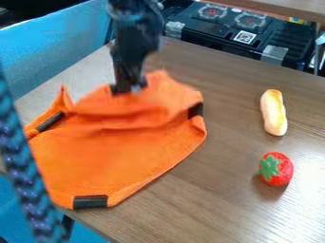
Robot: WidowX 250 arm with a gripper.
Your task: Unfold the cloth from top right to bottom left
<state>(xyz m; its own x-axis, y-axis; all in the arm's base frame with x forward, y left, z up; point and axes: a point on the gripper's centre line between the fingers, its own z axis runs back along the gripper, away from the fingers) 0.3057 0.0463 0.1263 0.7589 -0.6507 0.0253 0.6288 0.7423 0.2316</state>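
The black gripper (129,88) hangs down from the top edge over the upper part of the orange cloth (114,156). Its tip meets the cloth's raised, bunched upper edge; it pinches the fabric and holds it up. Below it the cloth has ridges across its upper half, while the lower part lies flatter toward the table's front left. Black patches show at the cloth's left, right and bottom edges. A pointed flap stands up at its upper left.
On the wooden table (215,199), a toy bread roll (273,112) and a toy strawberry (276,169) lie at the right. A patterned blue-black strap (28,190) crosses the left foreground. Black equipment (238,35) stands behind the table.
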